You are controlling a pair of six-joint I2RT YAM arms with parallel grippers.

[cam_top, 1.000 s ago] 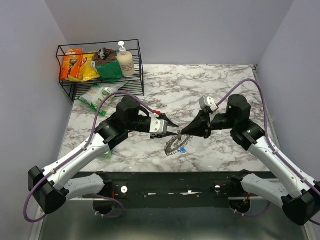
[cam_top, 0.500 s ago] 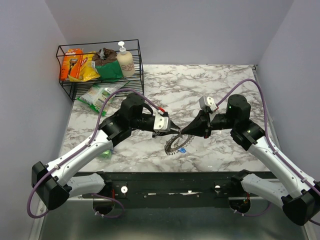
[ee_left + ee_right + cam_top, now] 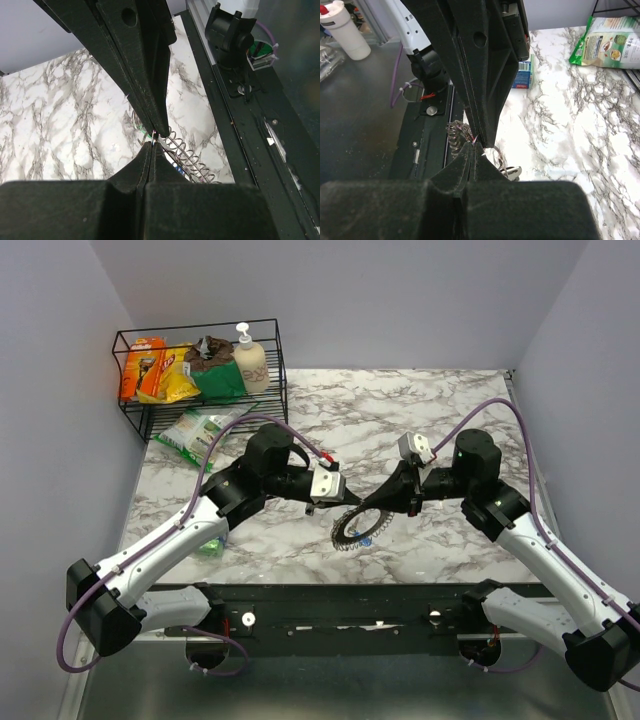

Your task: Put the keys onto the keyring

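Note:
The keyring (image 3: pixel 349 528), a large silvery coiled ring, hangs tilted over the front middle of the marble table. My left gripper (image 3: pixel 347 502) and right gripper (image 3: pixel 361 507) meet tip to tip at its top edge. Both are shut, each pinching the thin wire of the keyring (image 3: pixel 186 155). In the left wrist view my left gripper (image 3: pixel 151 143) touches the right gripper's fingers (image 3: pixel 150 95), which come down from above. A blue key (image 3: pixel 366 538) lies at the ring, and a silvery key blade (image 3: pixel 513 172) shows under the coil (image 3: pixel 456 136). The other keys are hidden.
A black wire basket (image 3: pixel 131 410) holding snack packs and a soap bottle (image 3: pixel 249 360) stands at the back left. A green snack bag (image 3: pixel 195 428) lies in front of it. A small green thing (image 3: pixel 210 546) sits beside my left arm. Walls close in on three sides.
My left gripper has shut on the wire at the top of the keyring. The right gripper has held its grip in place.

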